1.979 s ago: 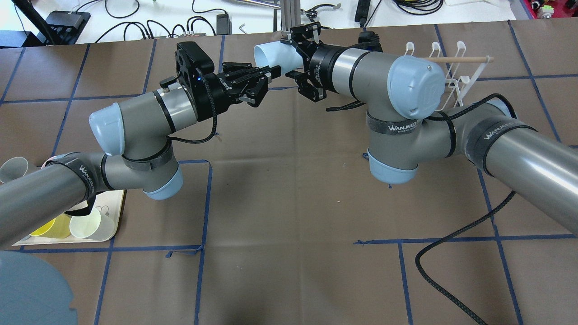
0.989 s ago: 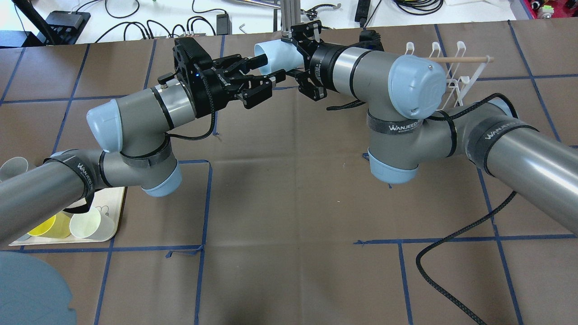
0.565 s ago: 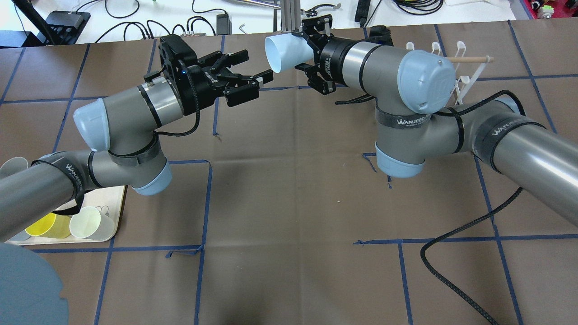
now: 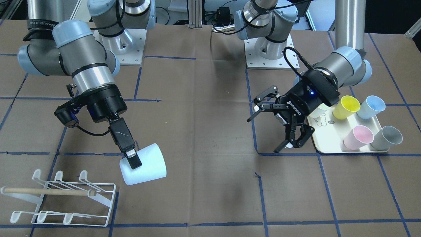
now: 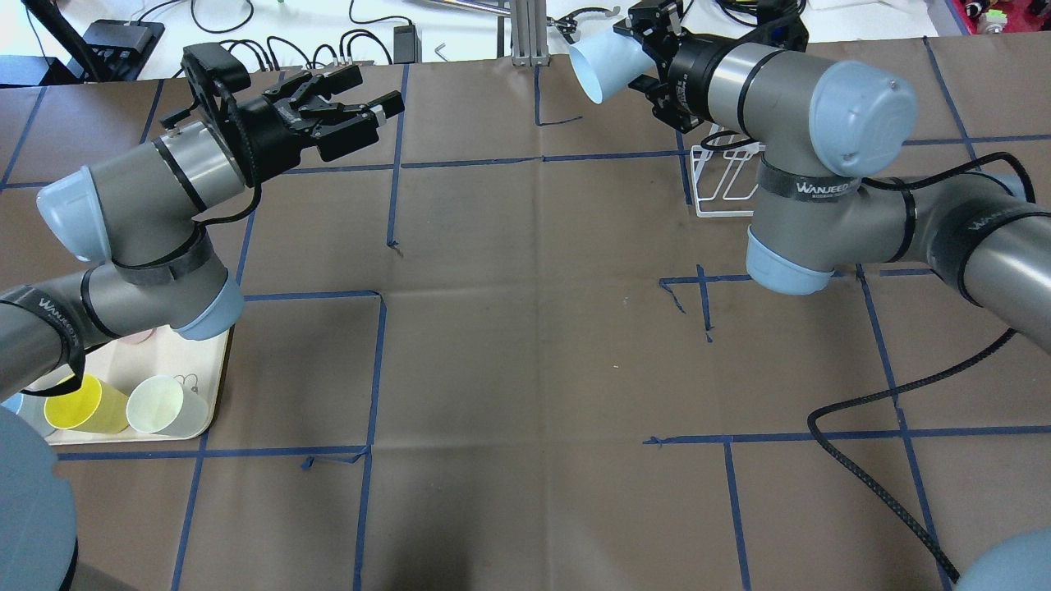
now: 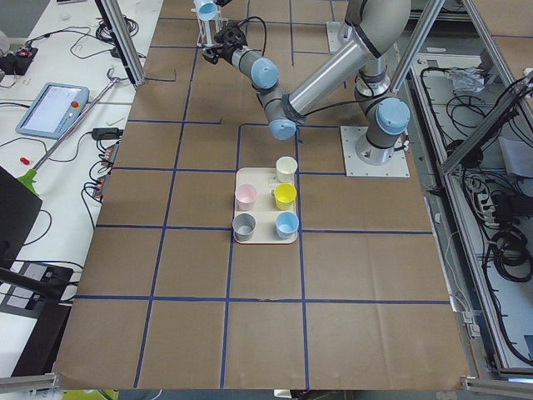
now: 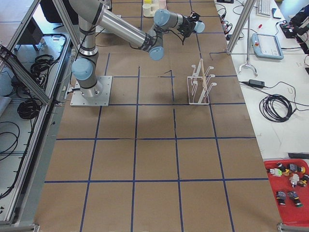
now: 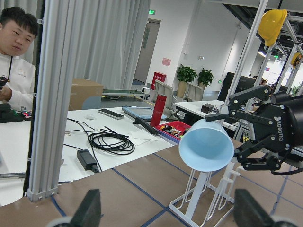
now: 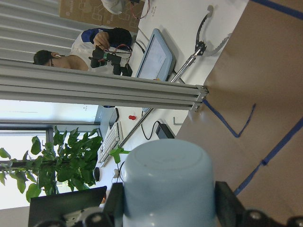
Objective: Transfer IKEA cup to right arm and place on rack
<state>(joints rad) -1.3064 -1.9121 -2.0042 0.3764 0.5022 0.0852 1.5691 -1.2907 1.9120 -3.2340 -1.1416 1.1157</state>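
Note:
My right gripper (image 4: 137, 164) is shut on a pale blue IKEA cup (image 4: 146, 168), held on its side in the air, mouth away from the wrist. In the overhead view the right gripper (image 5: 639, 57) and cup (image 5: 595, 66) are at the table's far edge, just beyond the white wire rack (image 5: 722, 176), which my right arm partly hides. The rack (image 4: 62, 197) stands close beside the cup in the front view. My left gripper (image 5: 374, 90) is open and empty, far to the left of the cup. It also shows open in the front view (image 4: 263, 135). The left wrist view shows the cup (image 8: 206, 146).
A cream tray (image 4: 329, 138) by the left arm holds yellow (image 4: 345, 107), blue (image 4: 371, 107), pink (image 4: 358, 136) and grey (image 4: 388, 138) cups. A black cable (image 5: 862, 410) trails on the table at the right. An aluminium post (image 5: 525, 33) stands at the far edge.
My left gripper, open, has drawn back to the left, away from the cup. My right arm has carried the cup to the right and farther back, towards the rack.

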